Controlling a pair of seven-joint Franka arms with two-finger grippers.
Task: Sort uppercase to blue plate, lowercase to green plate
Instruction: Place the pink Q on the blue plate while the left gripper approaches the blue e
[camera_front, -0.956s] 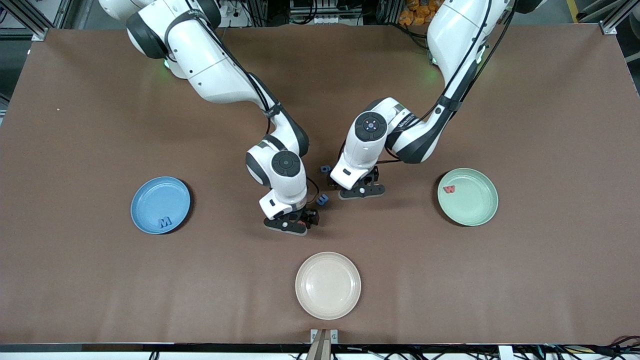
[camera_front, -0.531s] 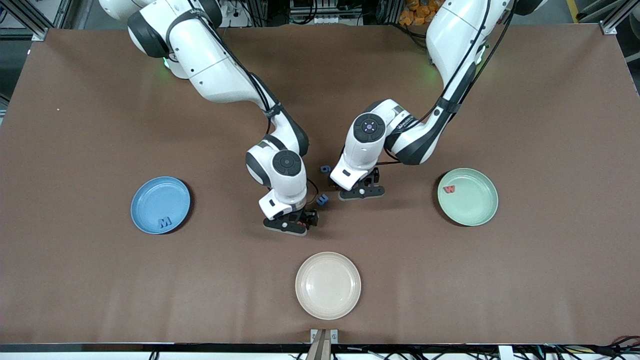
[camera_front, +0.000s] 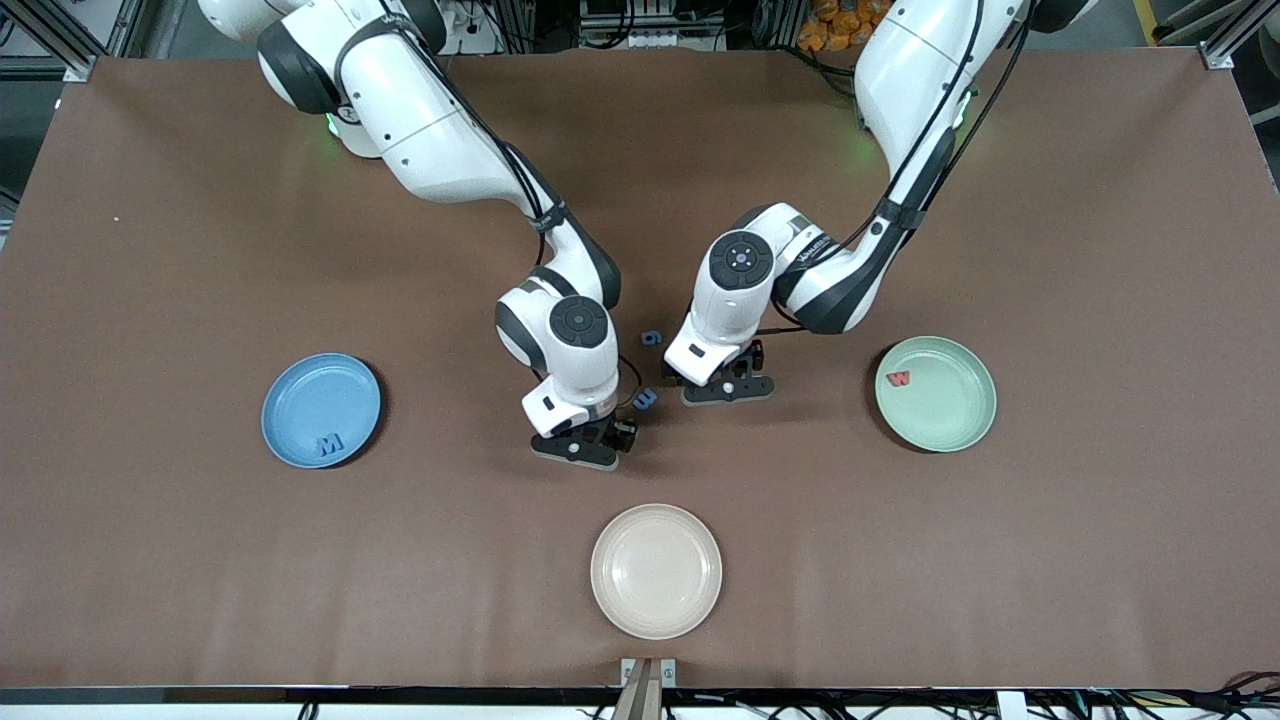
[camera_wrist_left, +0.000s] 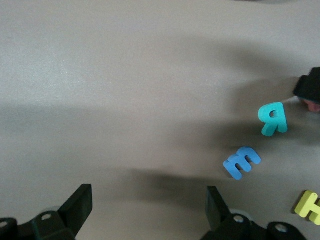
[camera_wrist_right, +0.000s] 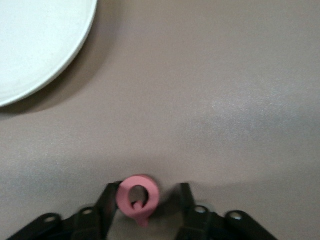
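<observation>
Right wrist view: the red Q (camera_wrist_right: 138, 195) is framed between the parted fingers of the right gripper (camera_wrist_right: 145, 202) at mid-table, not yet clamped, so closing, lifting and carriage to the blue plate (camera_front: 300, 385) are judged next, while the left gripper (camera_wrist_left: 147, 207) hangs open nearby.

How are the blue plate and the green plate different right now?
The blue plate lies toward the right arm's end of the table; the green plate lies toward the left arm's end. The blue plate holds a blue M, the green plate a red w. Both are round, shallow, raised-rimmed and look about the same size, each holding one letter.
</observation>
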